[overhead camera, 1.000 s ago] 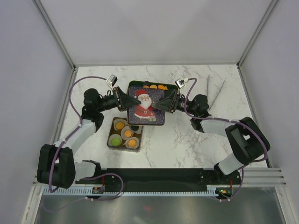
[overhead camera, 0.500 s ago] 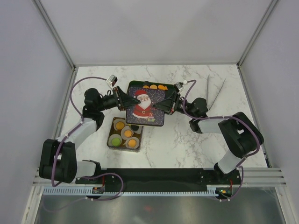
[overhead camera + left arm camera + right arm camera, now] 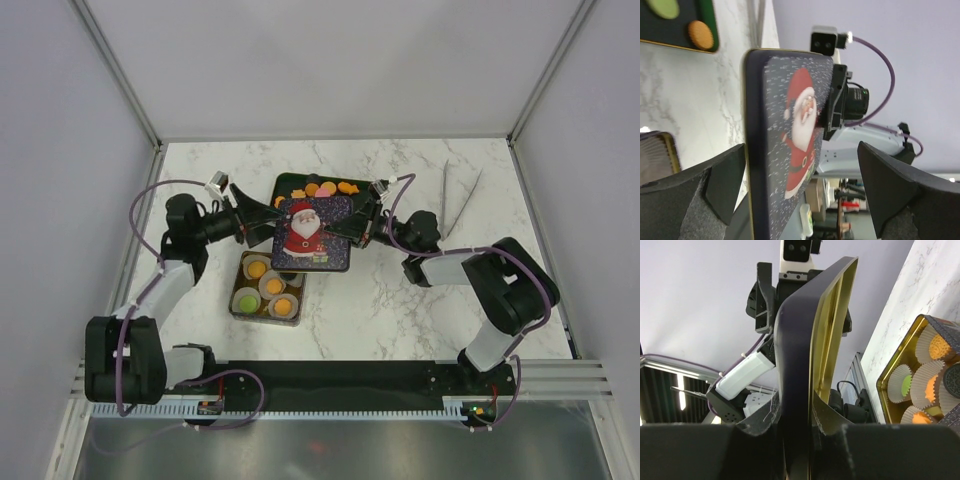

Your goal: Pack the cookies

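Note:
A dark tin lid with a Santa picture point(image 3: 312, 233) hangs tilted above the table. My right gripper point(image 3: 355, 228) is shut on the lid's right edge; the right wrist view shows the lid rim point(image 3: 800, 390) pinched by that gripper point(image 3: 807, 435). My left gripper point(image 3: 262, 218) stands open at the lid's left edge. In the left wrist view the lid point(image 3: 785, 140) sits unclamped inside this gripper point(image 3: 802, 185). Orange and pink cookies point(image 3: 325, 188) lie on a black tray point(image 3: 290, 182) behind the lid. More cookies point(image 3: 274, 286) sit in paper cups in a gold tin point(image 3: 242, 300).
Metal tweezers point(image 3: 455, 200) lie on the marble at the back right. The tin with its cups point(image 3: 925, 385) shows below the lifted lid in the right wrist view. White walls close in the table on three sides.
The right gripper has shut on the lid's right edge. The left gripper has let go, opened wide and drawn back left. The lid shifted forward, uncovering more of the tray.

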